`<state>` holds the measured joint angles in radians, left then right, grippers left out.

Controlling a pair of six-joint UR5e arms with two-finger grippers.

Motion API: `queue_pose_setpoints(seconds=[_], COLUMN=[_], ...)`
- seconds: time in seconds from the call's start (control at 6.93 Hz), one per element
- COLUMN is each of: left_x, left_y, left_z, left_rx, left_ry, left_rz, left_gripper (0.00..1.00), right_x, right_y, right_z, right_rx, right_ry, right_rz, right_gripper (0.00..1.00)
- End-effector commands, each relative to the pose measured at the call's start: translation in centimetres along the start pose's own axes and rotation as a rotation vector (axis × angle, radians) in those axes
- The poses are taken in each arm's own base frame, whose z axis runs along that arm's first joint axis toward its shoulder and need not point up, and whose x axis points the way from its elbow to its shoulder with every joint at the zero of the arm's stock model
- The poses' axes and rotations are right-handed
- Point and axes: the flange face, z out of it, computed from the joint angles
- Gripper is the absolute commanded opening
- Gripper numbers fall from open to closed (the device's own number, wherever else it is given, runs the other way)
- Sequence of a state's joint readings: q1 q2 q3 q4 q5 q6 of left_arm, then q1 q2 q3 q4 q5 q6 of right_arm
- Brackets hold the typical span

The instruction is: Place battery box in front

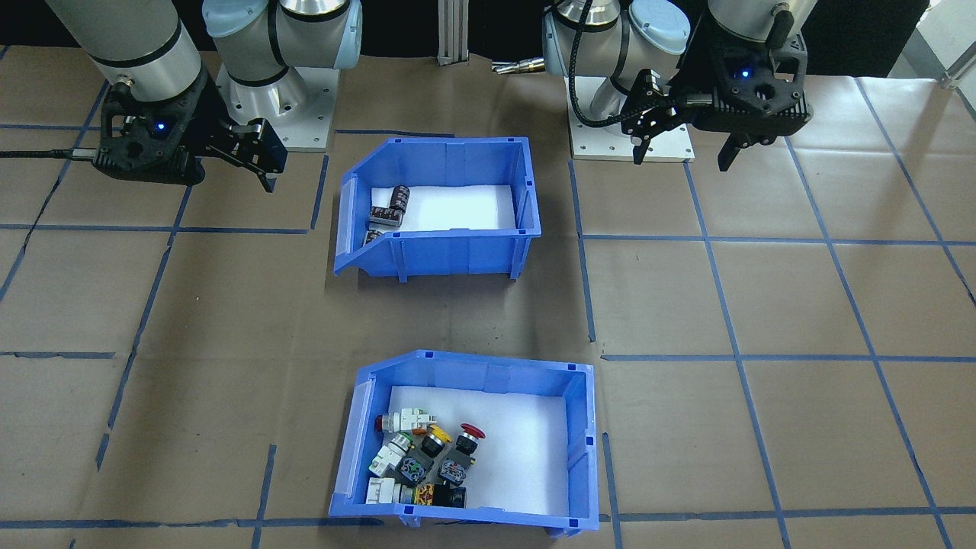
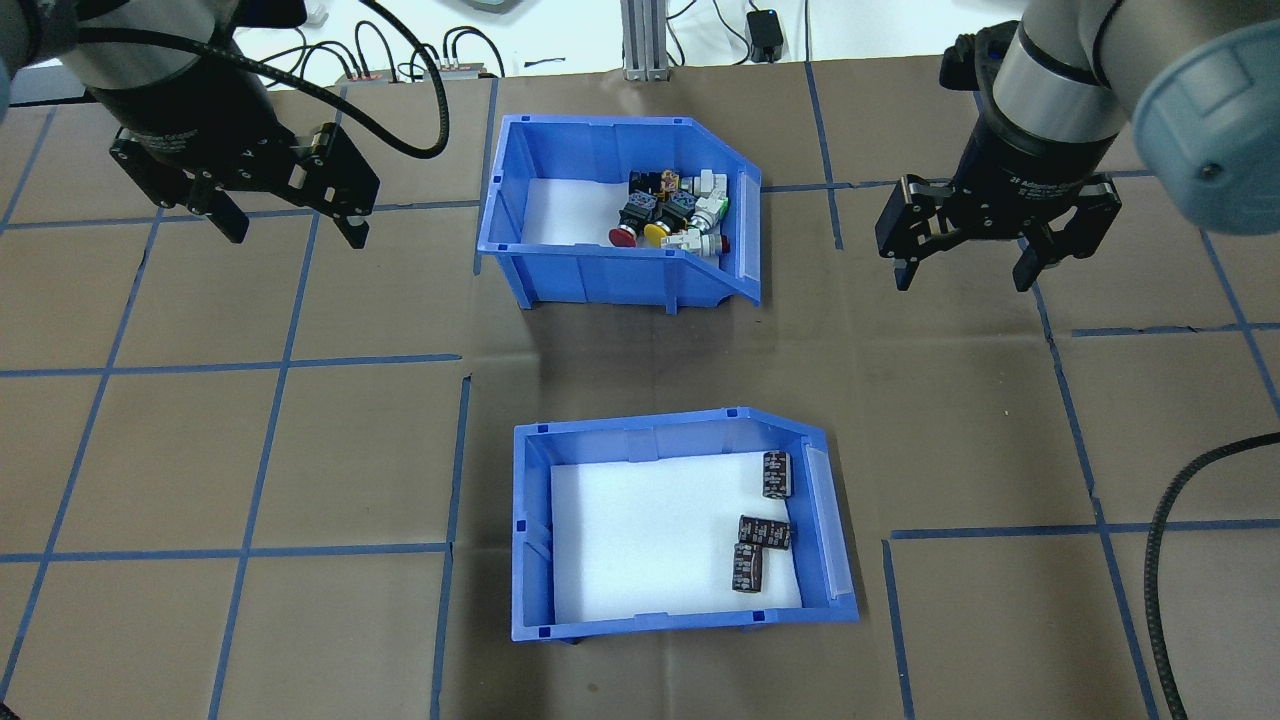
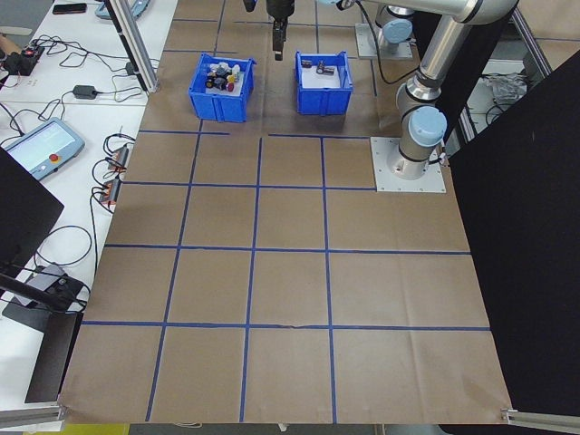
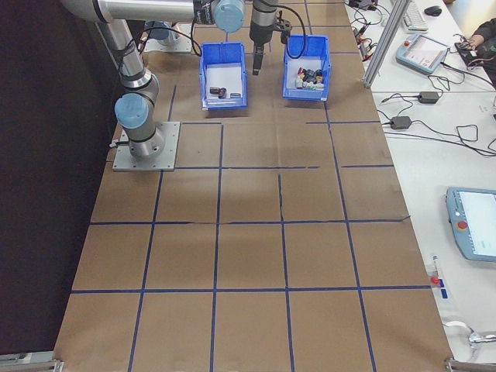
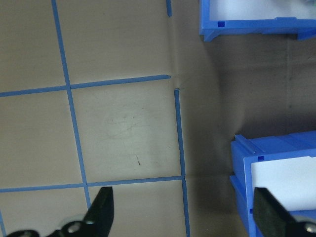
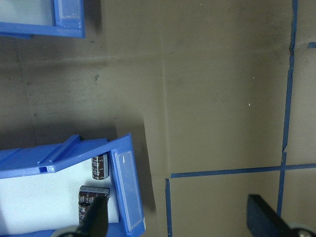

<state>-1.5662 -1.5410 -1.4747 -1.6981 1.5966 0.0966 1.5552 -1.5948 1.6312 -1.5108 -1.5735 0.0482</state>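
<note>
The battery box (image 2: 530,520) is a blue bin with a white foam floor and three dark cells (image 2: 762,530) by its sloped mouth. It sits on the table on the robot's side, also seen in the front-facing view as the battery box (image 1: 457,255), and its corners show in both wrist views (image 5: 242,163) (image 6: 59,158). My left gripper (image 2: 297,235) (image 1: 681,160) (image 5: 185,212) hangs open above the paper, left of the far bin. My right gripper (image 2: 960,283) (image 6: 177,217) hangs open to that bin's right. Neither holds anything.
A second blue bin (image 2: 600,275) (image 1: 579,427) holding several colourful push-button switches (image 2: 670,210) sits farther from the robot, in line with the battery box. Brown paper with blue tape grid lines (image 2: 270,360) covers the table. Cables and devices lie beyond the far edge.
</note>
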Motion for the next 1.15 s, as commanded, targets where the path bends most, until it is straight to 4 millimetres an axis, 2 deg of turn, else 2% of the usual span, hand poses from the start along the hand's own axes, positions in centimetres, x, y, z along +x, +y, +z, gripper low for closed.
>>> queue_pose_setpoints(seconds=[0.0,0.43,0.72,0.87,1.01], left_x=[0.0,0.0,0.1,0.2,0.3], left_y=[0.0,0.1,0.3,0.2,0.2], left_z=[-0.1,0.3,0.5,0.9,1.1], left_rx=[0.003,-0.006,-0.020,-0.030,-0.034], left_ry=[-0.001,0.002,0.002,0.007,0.013], left_rz=[0.003,0.003,0.001,0.001,-0.019], left_gripper=[1.00,1.00,1.00,0.99,0.99], right_x=[-0.5,-1.4,-1.9,-3.2,-5.5], right_y=[-1.1,-5.3,-8.3,-10.0,-11.5], right_z=[0.3,-0.6,-0.4,0.0,-0.1], right_rx=[-0.002,0.029,0.048,0.046,0.055], right_ry=[-0.010,-0.051,-0.048,-0.045,-0.031], right_rz=[-0.028,-0.258,-0.488,-0.606,-0.714], right_gripper=[1.00,1.00,1.00,1.00,1.00])
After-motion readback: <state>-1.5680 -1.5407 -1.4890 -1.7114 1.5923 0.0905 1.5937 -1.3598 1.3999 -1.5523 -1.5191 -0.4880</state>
